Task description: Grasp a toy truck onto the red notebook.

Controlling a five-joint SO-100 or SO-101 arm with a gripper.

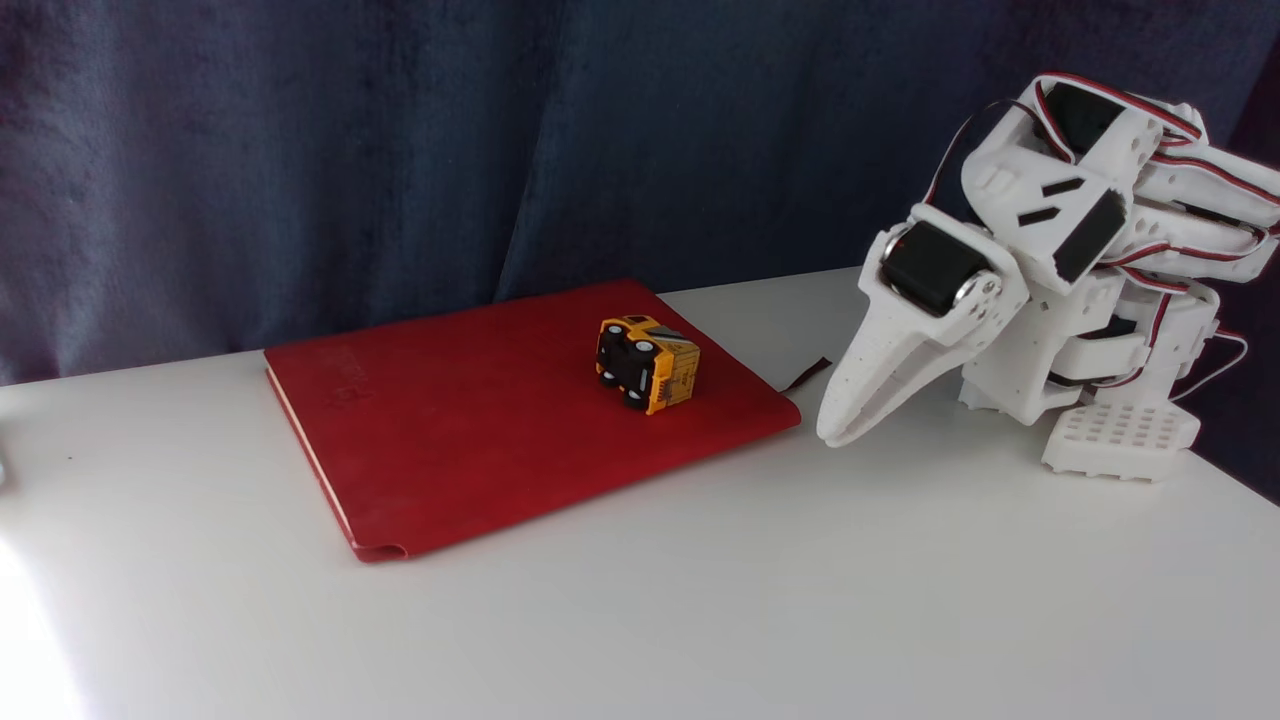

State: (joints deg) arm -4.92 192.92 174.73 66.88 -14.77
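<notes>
Arm: white printed plastic, blocky segments
Motors: black, set into joints
Cables: red, black and white, looped along the links
Tool: white, tapered, pointed fingers
Base: white, perforated plate

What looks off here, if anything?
The toy truck lies tipped on its side on the red notebook, near its right end, with the black underside and wheels facing the camera. The gripper rests folded to the right, jaws together, clear of both.

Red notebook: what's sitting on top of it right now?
The toy truck lies tipped on its side on the red notebook, toward its far right part, wheels facing the camera. The cover directly beneath the truck is hidden. The gripper rests beside the notebook, holding nothing.
</notes>
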